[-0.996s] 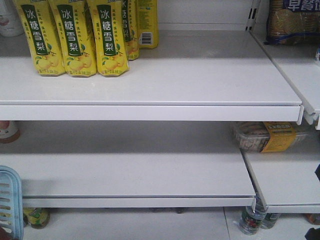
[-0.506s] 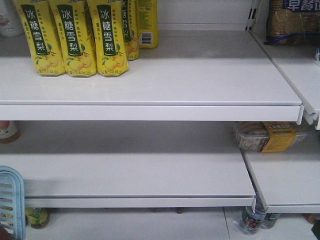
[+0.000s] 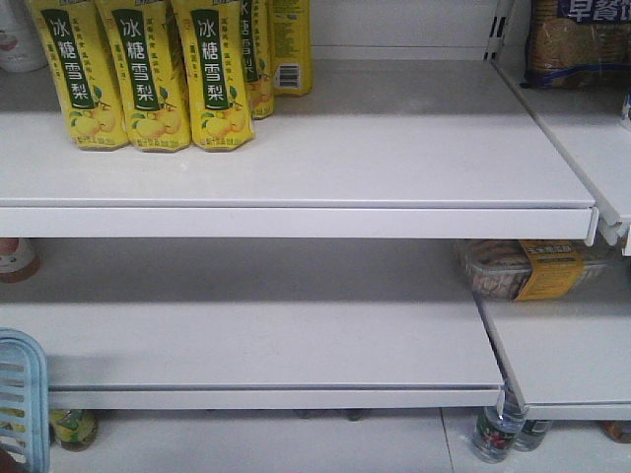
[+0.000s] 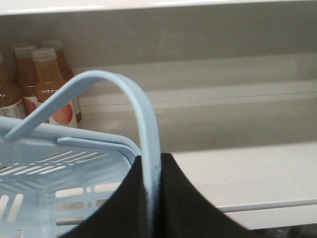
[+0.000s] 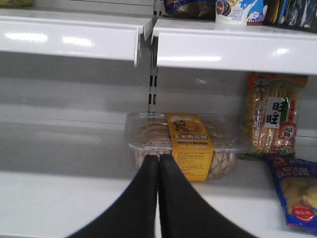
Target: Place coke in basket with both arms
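Basket (image 4: 54, 198) handle (image 4: 141, 114) clamped in left jaws, right jaws closed

White store shelves (image 3: 296, 148), yellow pear drink cartons (image 3: 148, 74) upright on the upper shelf, a clear cookie box (image 5: 185, 144) with yellow label, amber bottles (image 4: 44, 82), snack bags (image 5: 275, 121).

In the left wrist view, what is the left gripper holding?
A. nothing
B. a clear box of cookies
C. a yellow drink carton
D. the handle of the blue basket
D: the left gripper is shut on the pale blue handle of the basket, which runs between its black fingers.
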Controlling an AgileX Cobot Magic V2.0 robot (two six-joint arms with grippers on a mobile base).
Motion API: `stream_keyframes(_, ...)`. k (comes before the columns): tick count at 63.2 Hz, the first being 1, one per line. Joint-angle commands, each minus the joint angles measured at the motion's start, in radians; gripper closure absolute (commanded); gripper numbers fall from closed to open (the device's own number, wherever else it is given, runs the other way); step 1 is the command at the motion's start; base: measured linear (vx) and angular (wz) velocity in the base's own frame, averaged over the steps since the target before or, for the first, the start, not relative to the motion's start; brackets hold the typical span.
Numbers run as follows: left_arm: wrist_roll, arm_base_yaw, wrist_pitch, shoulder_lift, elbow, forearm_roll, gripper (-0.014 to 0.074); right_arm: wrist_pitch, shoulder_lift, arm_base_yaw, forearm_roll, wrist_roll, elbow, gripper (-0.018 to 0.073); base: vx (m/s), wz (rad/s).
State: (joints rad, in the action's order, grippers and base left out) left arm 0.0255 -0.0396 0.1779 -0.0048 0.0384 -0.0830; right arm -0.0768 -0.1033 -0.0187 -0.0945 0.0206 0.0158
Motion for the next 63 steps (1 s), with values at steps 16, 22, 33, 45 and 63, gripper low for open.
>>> stream_keyframes(16, 0.033, 0.002, -0.162, -0.022, -0.037, 0.034, 0.0603, 0.121, 0.116, 0.005, 0.021, -0.003, -0.052, 0.0569, 0.0, 0.0)
stream_keyframes(22, 0.033, 0.002, -0.162, -0.022, -0.037, 0.034, 0.0603, 0.114, 0.127, 0.005, 0.02, -0.003, -0.052, 0.0569, 0.0, 0.0)
stream_keyframes(33, 0.033, 0.002, -0.162, -0.022, -0.037, 0.034, 0.0603, 0.111, 0.127, 0.005, 0.02, -0.001, -0.052, 0.0569, 0.0, 0.0)
stream_keyframes(45, 0.033, 0.002, -0.162, -0.022, -0.037, 0.034, 0.0603, 0.111, 0.127, 0.005, 0.021, 0.003, -0.052, 0.0569, 0.0, 0.0)
stream_keyframes(63, 0.033, 0.002, -0.162, -0.022, -0.037, 0.034, 0.0603, 0.111, 0.127, 0.005, 0.02, 0.003, -0.052, 0.0569, 0.0, 0.0)
